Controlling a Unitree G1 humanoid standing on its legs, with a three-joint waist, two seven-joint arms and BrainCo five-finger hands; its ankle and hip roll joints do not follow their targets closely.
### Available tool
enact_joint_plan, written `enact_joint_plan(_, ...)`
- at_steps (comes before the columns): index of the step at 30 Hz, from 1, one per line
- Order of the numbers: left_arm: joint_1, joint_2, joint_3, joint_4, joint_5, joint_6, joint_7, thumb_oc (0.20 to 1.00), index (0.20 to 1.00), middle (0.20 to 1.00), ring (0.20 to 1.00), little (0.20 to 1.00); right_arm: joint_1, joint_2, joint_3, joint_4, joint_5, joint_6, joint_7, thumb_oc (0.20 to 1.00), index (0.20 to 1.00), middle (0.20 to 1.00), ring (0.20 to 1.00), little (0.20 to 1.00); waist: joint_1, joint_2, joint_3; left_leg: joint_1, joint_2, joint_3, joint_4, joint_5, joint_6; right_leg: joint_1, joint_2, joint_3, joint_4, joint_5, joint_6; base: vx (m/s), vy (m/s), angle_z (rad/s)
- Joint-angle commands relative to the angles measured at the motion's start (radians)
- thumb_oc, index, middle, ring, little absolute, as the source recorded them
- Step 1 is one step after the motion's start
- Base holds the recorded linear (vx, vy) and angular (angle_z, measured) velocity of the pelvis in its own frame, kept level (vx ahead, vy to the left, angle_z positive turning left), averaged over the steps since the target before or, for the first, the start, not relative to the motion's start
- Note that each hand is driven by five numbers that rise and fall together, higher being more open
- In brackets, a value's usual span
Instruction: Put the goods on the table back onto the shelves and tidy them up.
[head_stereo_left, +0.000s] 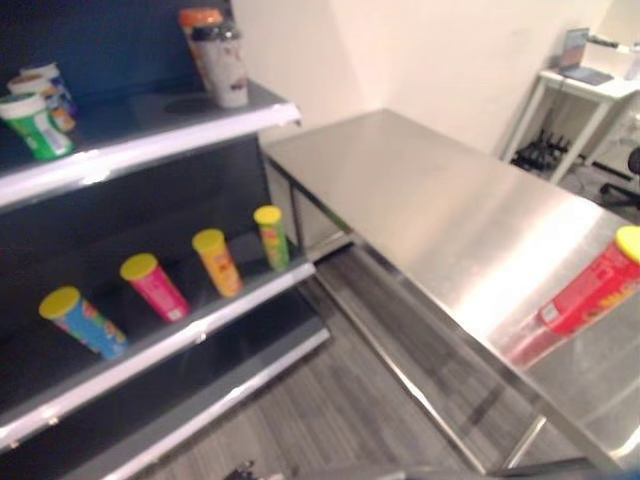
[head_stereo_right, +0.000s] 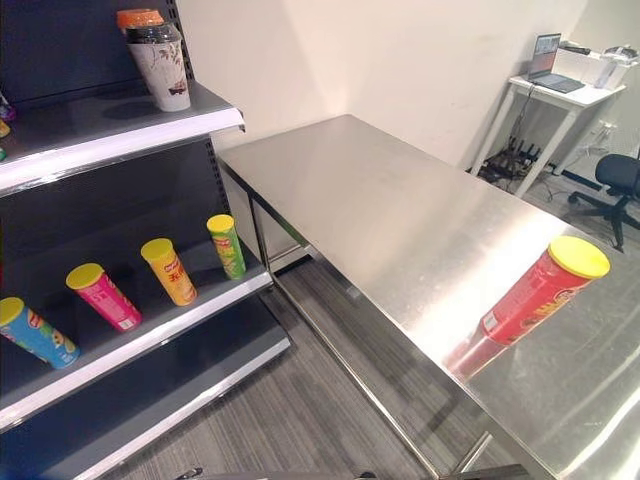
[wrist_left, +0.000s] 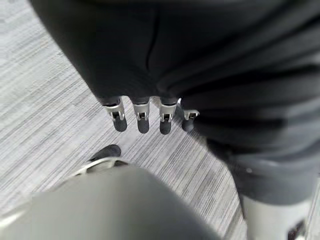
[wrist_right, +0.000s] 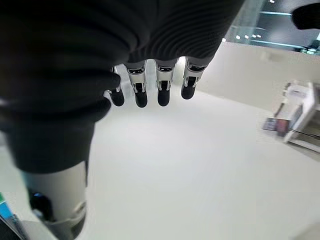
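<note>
A red can (head_stereo_right: 530, 297) stands on the steel table (head_stereo_right: 400, 220), right of the shelves (head_stereo_right: 120, 130) (green cup (head_stereo_left: 35, 125) far left); both hands (wrist_left: 142, 117) (wrist_right: 150, 90) empty, fingers straight.

Steel table (head_stereo_right: 400, 210) on the right, with one red can (head_stereo_right: 535, 292), yellow-lidded, standing near its right end. Dark shelves (head_stereo_right: 150, 330) on the left. On the middle shelf, a row of four cans: blue (head_stereo_left: 85, 322), pink (head_stereo_left: 155, 286), orange (head_stereo_left: 217, 261), green (head_stereo_left: 271, 236). On the top shelf (head_stereo_left: 140, 135), cups (head_stereo_left: 218, 58) far right, tubs (head_stereo_left: 38, 108) at left.
</note>
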Motion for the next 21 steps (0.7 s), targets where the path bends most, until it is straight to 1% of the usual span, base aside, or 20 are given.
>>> enact_joint_plan(1, -0.050, 0.004, -0.012, 0.037, 0.002, -0.025, -0.017, 1.000, 1.000, 1.000, 1.000, 1.000, -0.004, -0.070, -0.051, -0.045, 0.024, 0.005, 0.055, 1.000, 1.000, 1.000, 1.000, 1.000, 0.011, -0.042, 0.008, 0.022, 0.019, 0.105, 0.054, -0.062, -0.015, -0.025, -0.024, -0.037, 0.047, -0.008, 0.019, 0.00, 0.028, -0.09)
enact_joint_plan(3, -0.052, 0.004, -0.013, 0.037, 0.003, -0.026, -0.019, 1.000, 1.000, 1.000, 1.000, 1.000, 0.008, -0.068, -0.058, -0.056, 0.023, 0.008, 0.061, 1.000, 1.000, 1.000, 1.000, 1.000, 0.008, -0.041, 0.009, 0.025, 0.016, 0.108, 0.051, -0.063, -0.014, -0.028, -0.027, -0.034, 0.047, -0.005, 0.021, 0.00, 0.036, -0.17)
enact_joint_plan(6, -0.053, 0.003, -0.013, 0.016, 0.006, -0.030, -0.027, 1.000, 1.000, 1.000, 1.000, 1.000, 0.073, -0.058, -0.086, -0.118, 0.034, 0.035, 0.113, 1.000, 1.000, 1.000, 1.000, 1.000, -0.004, -0.035, 0.012, 0.030, 0.005, 0.115, 0.043, -0.066, -0.008, -0.040, -0.037, -0.024, 0.048, 0.007, 0.028, -0.01, 0.050, -0.14)
enact_joint_plan(8, -0.055, 0.003, -0.015, 0.005, 0.010, -0.031, -0.037, 1.000, 1.000, 1.000, 1.000, 1.000, 0.123, -0.085, -0.097, -0.139, -0.009, 0.052, 0.138, 1.000, 1.000, 1.000, 1.000, 1.000, -0.011, -0.032, 0.015, 0.037, -0.003, 0.123, 0.038, -0.070, -0.005, -0.043, -0.041, -0.017, 0.049, 0.015, 0.033, -0.01, 0.052, -0.09)
enact_joint_plan(12, -0.061, 0.004, -0.017, 0.004, 0.007, -0.034, -0.038, 1.000, 1.000, 1.000, 1.000, 1.000, 0.146, -0.101, -0.093, -0.147, -0.055, 0.058, 0.145, 1.000, 1.000, 1.000, 1.000, 1.000, -0.016, -0.032, 0.015, 0.039, -0.013, 0.132, 0.031, -0.069, 0.001, -0.057, -0.044, -0.002, 0.047, 0.026, 0.037, -0.01, 0.033, -0.13)
enact_joint_plan(15, -0.066, 0.005, -0.015, 0.003, 0.009, -0.033, -0.042, 1.000, 1.000, 1.000, 1.000, 1.000, 0.174, -0.120, -0.074, -0.134, -0.136, 0.068, 0.144, 1.000, 1.000, 1.000, 1.000, 1.000, -0.015, -0.035, 0.014, 0.043, -0.014, 0.135, 0.028, -0.069, 0.002, -0.059, -0.045, 0.000, 0.046, 0.028, 0.037, 0.00, 0.012, -0.09)
enact_joint_plan(18, -0.074, 0.008, -0.012, 0.011, 0.009, -0.033, -0.038, 1.000, 1.000, 1.000, 1.000, 1.000, 0.180, -0.127, -0.070, -0.117, -0.154, 0.070, 0.147, 1.000, 1.000, 1.000, 1.000, 1.000, -0.015, -0.039, 0.015, 0.044, -0.013, 0.134, 0.028, -0.068, 0.001, -0.058, -0.044, -0.002, 0.045, 0.028, 0.038, 0.00, 0.000, 0.00)
enact_joint_plan(21, -0.075, 0.010, -0.009, 0.018, 0.005, -0.030, -0.036, 1.000, 1.000, 1.000, 1.000, 1.000, 0.160, -0.113, -0.062, -0.087, -0.186, 0.066, 0.116, 1.000, 1.000, 1.000, 1.000, 1.000, -0.010, -0.042, 0.014, 0.043, -0.010, 0.129, 0.027, -0.067, 0.001, -0.056, -0.043, -0.007, 0.045, 0.025, 0.036, 0.00, 0.000, 0.00)
